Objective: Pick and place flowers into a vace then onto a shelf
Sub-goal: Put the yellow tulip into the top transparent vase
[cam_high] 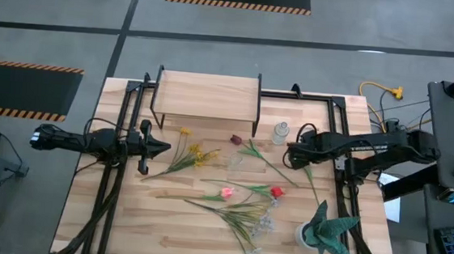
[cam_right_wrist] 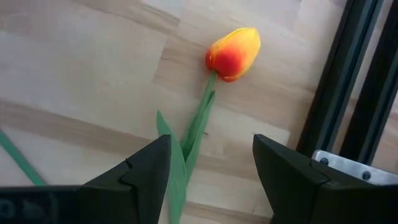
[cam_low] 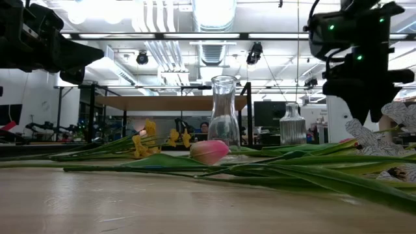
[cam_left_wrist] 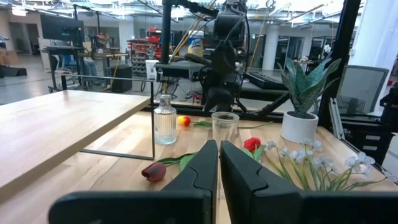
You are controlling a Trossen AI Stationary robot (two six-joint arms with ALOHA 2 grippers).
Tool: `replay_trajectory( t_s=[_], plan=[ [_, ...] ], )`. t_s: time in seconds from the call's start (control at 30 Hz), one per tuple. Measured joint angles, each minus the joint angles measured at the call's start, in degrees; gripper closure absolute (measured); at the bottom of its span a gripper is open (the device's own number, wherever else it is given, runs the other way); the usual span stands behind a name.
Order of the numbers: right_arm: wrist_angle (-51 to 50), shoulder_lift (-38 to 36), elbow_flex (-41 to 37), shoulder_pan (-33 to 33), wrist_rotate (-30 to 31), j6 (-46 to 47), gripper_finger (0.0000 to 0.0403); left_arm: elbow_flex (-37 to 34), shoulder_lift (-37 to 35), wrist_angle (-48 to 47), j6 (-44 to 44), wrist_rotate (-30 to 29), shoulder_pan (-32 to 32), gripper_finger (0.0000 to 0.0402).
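Observation:
Flowers lie flat on the table: yellow ones, a maroon tulip, a pink tulip, a red one and white sprigs. An orange-yellow tulip lies under my right gripper, which is open and points down, its fingers standing either side of the stem above the table. A clear glass vase stands upright mid-table. The shelf stands at the far side. My left gripper is shut and hovers level at the left, pointing toward the vase.
A ribbed glass bottle stands close to my right gripper. A teal potted plant sits at the near right. Black frame rails run along both table sides. Bare wood shows along the near left edge.

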Motion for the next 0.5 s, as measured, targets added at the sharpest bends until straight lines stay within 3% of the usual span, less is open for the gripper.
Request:
replay_trajectory(
  t_s=[0.5],
  plan=[
    [9.9, 2.93, -5.98, -7.87, -5.81, -7.75, 0.0183, 0.03, 0.0, -0.74, -0.01, 0.06, 0.01, 0.0399]
  ],
)
